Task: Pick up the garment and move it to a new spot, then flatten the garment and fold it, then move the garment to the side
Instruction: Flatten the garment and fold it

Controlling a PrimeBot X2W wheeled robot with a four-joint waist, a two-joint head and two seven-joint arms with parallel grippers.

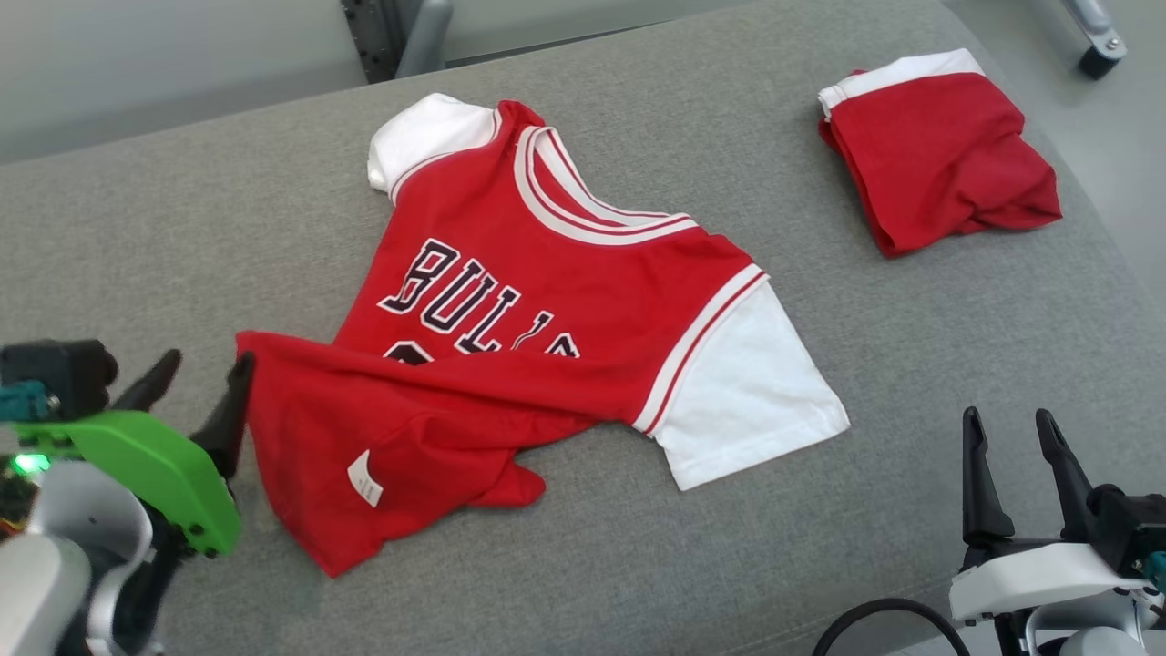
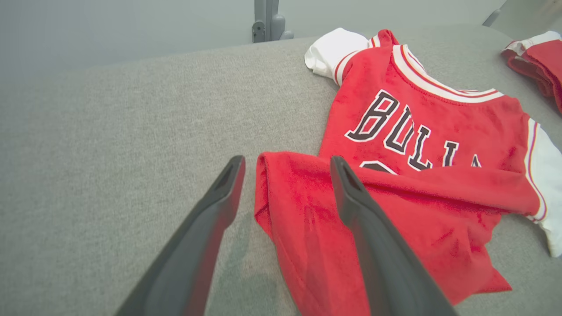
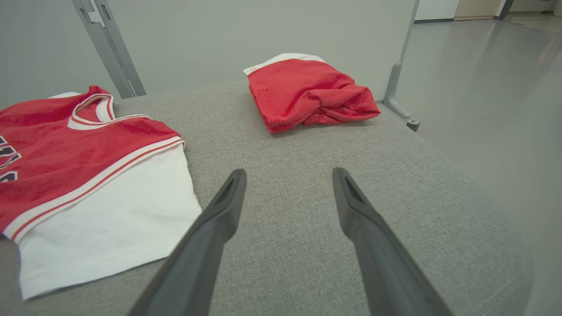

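The grey fabric desk [image 1: 638,565] carries everything. The red Bulls jersey [image 1: 547,301] lies face up at its middle, lower part folded over the number. A folded red garment [image 1: 938,155] sits well apart, far right. My left pincer [image 1: 208,369] stands wide, straddling the jersey's hem corner. My right pincer [image 1: 1007,419] is wide and empty, near the white sleeve [image 1: 747,392].
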